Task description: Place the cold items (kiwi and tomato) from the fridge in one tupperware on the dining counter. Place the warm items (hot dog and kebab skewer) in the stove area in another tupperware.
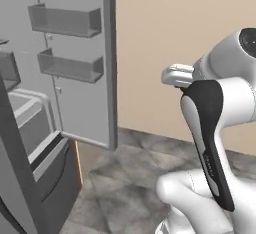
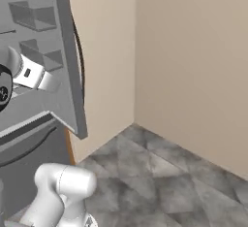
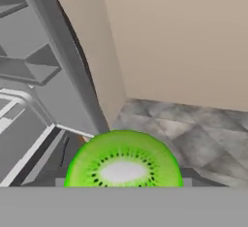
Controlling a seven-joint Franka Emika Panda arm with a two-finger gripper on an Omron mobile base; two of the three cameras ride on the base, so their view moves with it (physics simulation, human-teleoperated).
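One kiwi (image 3: 123,160) at 6 o'clock in the hand view, apparently held between the gripper (image 1: 172,76) fingers; fridge door (image 1: 75,63) carries two shelves.

Bright green kiwi (image 3: 123,160) with black seeds, grey fridge door (image 1: 80,78)

Fridge (image 1: 30,128) at left, door (image 1: 75,63) swung open toward the wall (image 1: 165,38) behind. Two door shelves (image 1: 67,20) stacked one above the other on the door's inner face. Kiwi (image 3: 123,160) at the gripper (image 3: 123,185), close before the hand camera, in front of the door's lower edge. Floor (image 2: 169,182) below, meeting the room corner at right.
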